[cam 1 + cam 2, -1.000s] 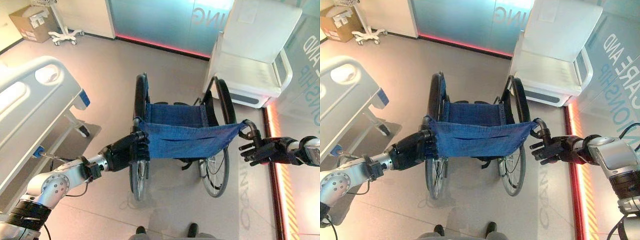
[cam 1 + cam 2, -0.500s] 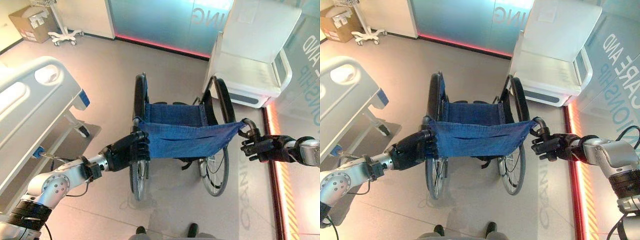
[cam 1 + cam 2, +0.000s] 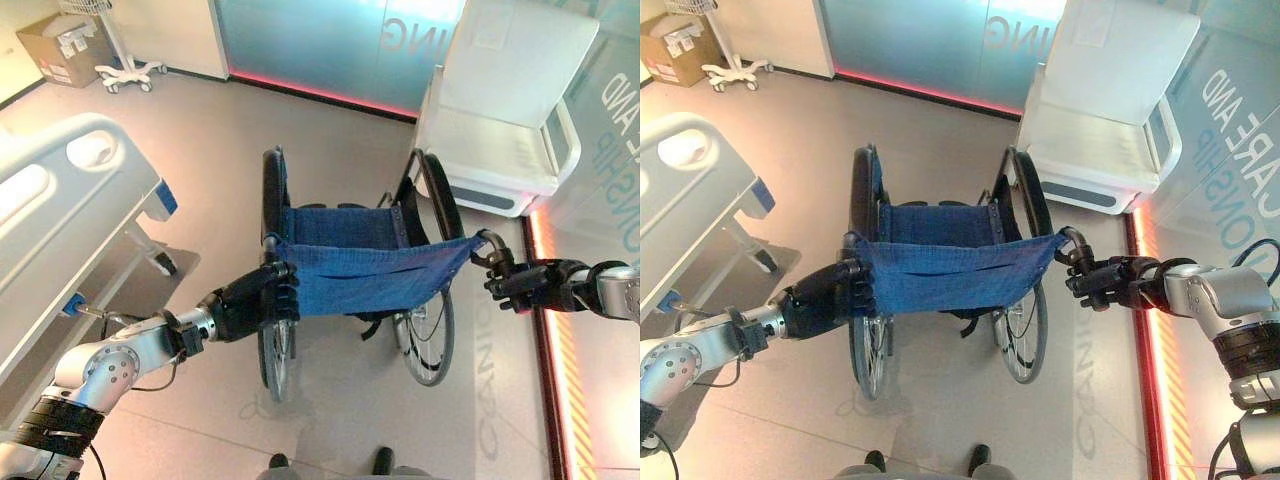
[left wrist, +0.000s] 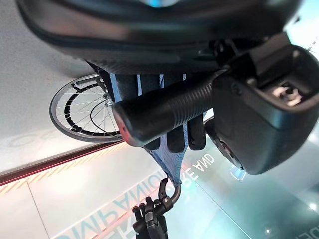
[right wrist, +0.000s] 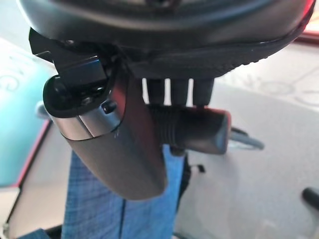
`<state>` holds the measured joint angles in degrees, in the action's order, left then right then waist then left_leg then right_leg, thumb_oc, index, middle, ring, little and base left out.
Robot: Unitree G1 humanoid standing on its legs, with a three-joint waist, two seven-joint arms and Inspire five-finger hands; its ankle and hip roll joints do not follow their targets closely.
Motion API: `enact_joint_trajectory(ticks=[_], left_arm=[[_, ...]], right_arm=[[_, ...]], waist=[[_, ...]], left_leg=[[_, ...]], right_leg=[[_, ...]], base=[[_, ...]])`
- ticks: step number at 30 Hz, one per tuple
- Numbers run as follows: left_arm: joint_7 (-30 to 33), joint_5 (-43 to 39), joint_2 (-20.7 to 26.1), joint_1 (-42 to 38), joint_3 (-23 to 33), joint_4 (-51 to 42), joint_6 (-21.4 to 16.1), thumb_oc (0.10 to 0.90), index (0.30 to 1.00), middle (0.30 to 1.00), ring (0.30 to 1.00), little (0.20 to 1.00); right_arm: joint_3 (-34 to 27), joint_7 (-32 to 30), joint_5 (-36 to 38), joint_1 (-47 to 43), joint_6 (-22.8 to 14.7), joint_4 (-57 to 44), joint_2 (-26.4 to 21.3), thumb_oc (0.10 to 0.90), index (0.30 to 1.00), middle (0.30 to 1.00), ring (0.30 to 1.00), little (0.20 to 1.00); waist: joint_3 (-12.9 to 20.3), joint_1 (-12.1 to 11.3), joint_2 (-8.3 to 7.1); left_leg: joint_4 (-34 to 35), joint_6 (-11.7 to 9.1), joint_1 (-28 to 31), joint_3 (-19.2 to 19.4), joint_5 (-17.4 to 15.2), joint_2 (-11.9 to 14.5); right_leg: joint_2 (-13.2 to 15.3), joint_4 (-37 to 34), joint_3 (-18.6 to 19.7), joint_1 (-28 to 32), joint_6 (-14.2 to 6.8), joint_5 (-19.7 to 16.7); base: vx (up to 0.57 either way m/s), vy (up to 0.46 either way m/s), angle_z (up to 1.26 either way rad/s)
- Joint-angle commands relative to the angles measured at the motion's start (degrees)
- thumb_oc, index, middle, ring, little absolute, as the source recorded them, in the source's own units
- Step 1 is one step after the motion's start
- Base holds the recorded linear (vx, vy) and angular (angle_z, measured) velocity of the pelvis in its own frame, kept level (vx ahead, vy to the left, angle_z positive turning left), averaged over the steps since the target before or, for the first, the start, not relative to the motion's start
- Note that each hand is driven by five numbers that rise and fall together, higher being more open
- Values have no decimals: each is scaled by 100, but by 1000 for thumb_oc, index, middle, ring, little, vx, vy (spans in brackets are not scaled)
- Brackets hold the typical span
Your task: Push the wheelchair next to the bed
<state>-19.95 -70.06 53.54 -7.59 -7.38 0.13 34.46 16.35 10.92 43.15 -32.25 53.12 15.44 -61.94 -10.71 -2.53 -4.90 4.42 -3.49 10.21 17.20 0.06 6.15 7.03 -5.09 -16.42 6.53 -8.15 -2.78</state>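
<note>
The wheelchair (image 3: pixel 360 275), with a blue cloth back and black wheels, stands in front of me and faces away. My left hand (image 3: pixel 245 305) is shut on its left push handle (image 4: pixel 164 109), fingers curled round the ribbed grip. My right hand (image 3: pixel 525 285) is shut on the right push handle (image 5: pixel 192 130), fingers over it and thumb (image 5: pixel 119 144) beside. The bed (image 3: pixel 60 200), white with a blue corner bumper, lies to the left of the wheelchair, a stretch of floor between them.
A white reclining chair (image 3: pixel 510 110) stands just beyond the wheelchair's right wheel. A cardboard box (image 3: pixel 65 45) and a wheeled stand base (image 3: pixel 130 70) sit at the far left. A glass wall with a red light strip (image 3: pixel 560 350) runs along the right.
My right hand went from open beside the right push handle to shut on it. The wheelchair has rolled a little forward and swung slightly left. The left hand kept its hold.
</note>
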Motion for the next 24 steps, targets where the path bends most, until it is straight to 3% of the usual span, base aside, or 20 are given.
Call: enact_joint_trajectory(ticks=[1,2,4,5,7,8,9,11,14,15,18,21,23,24], left_arm=[[-443,-706,-157,-1178,414,-418,-810,400,300,300,300,300],[-441,-678,-174,-1154,439,-405,-829,400,300,300,300,300],[-478,-552,-235,-1029,564,-340,-923,400,300,300,300,300],[-474,-546,-248,-1010,590,-344,-920,400,300,300,300,300],[-441,-515,-274,-805,836,-383,-884,400,300,300,300,300],[-450,-519,-266,-669,970,-401,-898,400,300,300,300,300],[-450,-518,-268,-654,982,-409,-896,400,300,300,300,300],[-455,-518,-272,-418,1180,-482,-939,400,300,300,300,300],[-543,-407,-299,-258,1187,-466,-1092,400,300,300,300,300],[-545,-391,-306,-232,1195,-488,-1098,400,300,300,300,300],[-366,-434,-278,-113,1308,-689,-1098,400,300,300,300,300],[-180,-540,-81,-102,1508,-747,-1015,400,300,300,300,300],[-247,-556,33,-72,1576,-707,-978,400,300,300,300,300],[-360,-523,121,-71,1628,-623,-993,400,300,300,300,300]], right_arm=[[262,216,-336,-1261,-893,135,-287,400,300,300,300,300],[296,258,-358,-1280,-931,145,-274,400,300,300,300,300],[419,376,-410,-1357,-1108,161,-230,400,300,300,300,300],[417,388,-425,-1359,-1120,156,-222,400,300,300,300,300],[346,599,-608,-1345,-1251,132,-196,400,300,300,300,300],[319,758,-696,-1369,-1308,162,-216,400,300,300,300,300],[326,775,-710,-1378,-1313,169,-213,400,300,300,300,300],[225,941,-754,-1277,-1408,58,-222,400,300,300,300,300],[179,989,-810,-1122,-1509,-175,-120,400,300,300,300,300],[173,977,-793,-1107,-1502,-214,-123,400,300,300,300,300],[219,938,-614,-1109,-1556,-421,-174,400,300,300,300,300],[267,1096,-484,-1312,-1545,-510,-195,400,300,300,300,300],[260,1097,-408,-1289,-1567,-539,-249,400,300,300,300,300],[238,1111,-371,-1268,-1648,-544,-298,400,300,300,300,300]], waist=[[548,-242,15],[523,-267,-16],[351,-386,-97],[323,-401,-106],[117,-552,-44],[76,-628,22],[69,-633,18],[43,-719,209],[55,-862,279],[58,-888,278],[168,-1067,224],[367,-1251,84],[443,-1319,-12],[488,-1372,-99]], left_leg=[[-1073,-385,-306,-173,-149,431],[-1370,-399,-389,-212,-84,477],[-2653,-421,-989,-425,194,649],[-2858,-411,-1087,-469,217,628],[-3209,-262,-1578,-804,128,161],[-2888,-234,-1767,-814,247,-67],[-2870,-231,-1743,-799,248,-75],[-1809,-290,-1834,-690,739,-115],[-698,-338,-1886,-874,1277,-81],[-624,-343,-1907,-888,1344,-83],[-452,-240,-1931,-1023,1105,-230],[-735,42,-1943,-1116,608,-552],[-808,205,-1954,-1117,492,-697],[-866,346,-1954,-1192,392,-889]], right_leg=[[-296,426,-180,141,249,528],[-306,439,-169,142,280,535],[-400,525,-132,174,470,588],[-413,536,-118,184,499,593],[-508,655,106,303,539,664],[-602,683,220,347,521,699],[-591,687,232,356,516,706],[-837,712,320,544,514,841],[-935,722,438,831,519,998],[-941,728,466,904,525,1048],[-915,849,508,1133,495,1361],[-883,1355,504,1232,366,1728],[-838,1914,390,1159,214,1483],[-823,2498,387,1021,9,1117]], base=[[30,-211,-10],[40,-243,-18],[59,-288,-44],[111,-206,-64],[170,-53,-36],[140,18,-7],[281,63,-17],[381,106,-19],[407,117,-28],[452,117,-42],[438,150,-55],[483,213,-70],[352,172,-16],[314,165,3]])
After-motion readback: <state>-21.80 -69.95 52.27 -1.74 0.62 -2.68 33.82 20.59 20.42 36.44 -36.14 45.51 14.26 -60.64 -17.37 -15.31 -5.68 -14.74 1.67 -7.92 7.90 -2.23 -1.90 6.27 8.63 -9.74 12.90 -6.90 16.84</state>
